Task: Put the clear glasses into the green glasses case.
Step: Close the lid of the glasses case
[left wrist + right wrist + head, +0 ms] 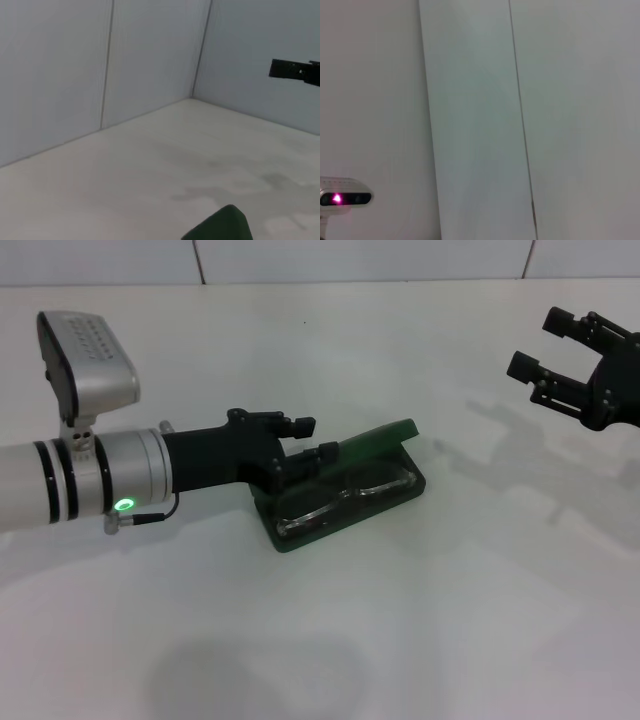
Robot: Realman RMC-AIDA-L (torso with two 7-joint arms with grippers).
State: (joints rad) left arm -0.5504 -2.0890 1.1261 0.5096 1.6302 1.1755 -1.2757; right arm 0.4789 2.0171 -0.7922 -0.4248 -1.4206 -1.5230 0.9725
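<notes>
The green glasses case (300, 532) lies open at the table's middle in the head view, its lid (380, 437) tilted up along the far side. The clear glasses (340, 498) rest inside the case's tray, folded flat. My left gripper (312, 438) reaches in from the left and hovers at the case's left end, open, its nearer finger close to the lid's edge and nothing held. A corner of the lid (222, 226) shows in the left wrist view. My right gripper (545, 345) hangs open above the table at the far right, well away from the case.
The white table (400, 640) stretches wide in front and to the right of the case. White wall panels (470, 100) stand behind. One finger of the right gripper (295, 71) appears in the left wrist view.
</notes>
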